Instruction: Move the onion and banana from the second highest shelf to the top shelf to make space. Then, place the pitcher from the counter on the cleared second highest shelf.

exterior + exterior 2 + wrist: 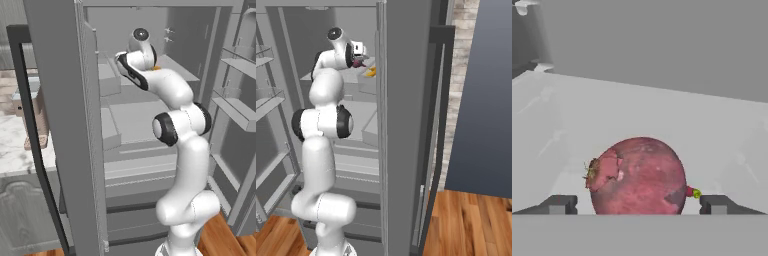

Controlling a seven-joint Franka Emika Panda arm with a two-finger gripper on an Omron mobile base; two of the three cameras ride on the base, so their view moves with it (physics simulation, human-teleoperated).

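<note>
The dark-red onion (pixel 639 177) rests on a light-grey fridge shelf (pixel 662 115), close to the back wall. My gripper (pixel 638 205) is open, one finger tip (pixel 562 204) on each side of the onion with a small gap to it. From the right base view the gripper (pixel 361 56) reaches deep into the fridge, with the onion (pixel 359 62) at its tips. The yellow-orange banana (pixel 371 71) lies on the shelf just right of it and a little lower. In the left base view a sliver of the banana (pixel 156 67) peeks past my wrist. The pitcher is out of view.
The white marble counter (pixel 15 145) lies left of the fridge and carries a pinkish-beige object (pixel 36 120). The fridge's open left door stands between them. Door racks (pixel 235 110) hang on the open right door. Grey racks hang on the open left door.
</note>
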